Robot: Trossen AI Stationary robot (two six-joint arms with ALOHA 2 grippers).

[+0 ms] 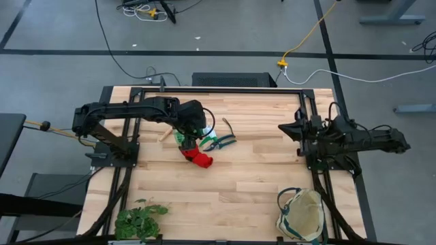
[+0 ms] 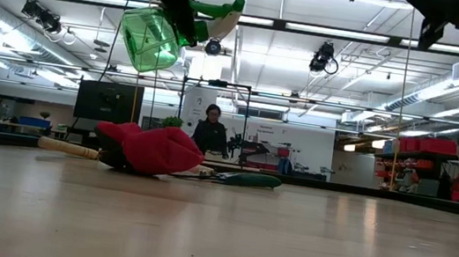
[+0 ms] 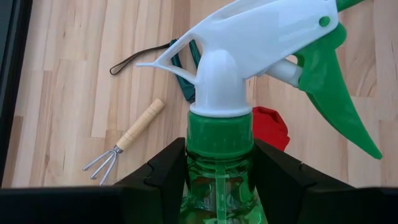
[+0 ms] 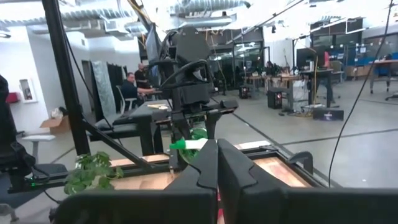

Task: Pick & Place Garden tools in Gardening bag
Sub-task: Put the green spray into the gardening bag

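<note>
The left tool pinched the bottle by its neck, high over the glove, so it needed to stay lifted, travel level to the far-off bag, and let go only above its mouth.

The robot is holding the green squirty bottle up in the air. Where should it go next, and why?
Probably the left gripper should carry the green spray bottle across the table toward the gardening bag. The fingers are clamped on the bottle's neck and it hangs clear above the red glove, while the bag sits at the far corner by the waiting right arm.
</note>
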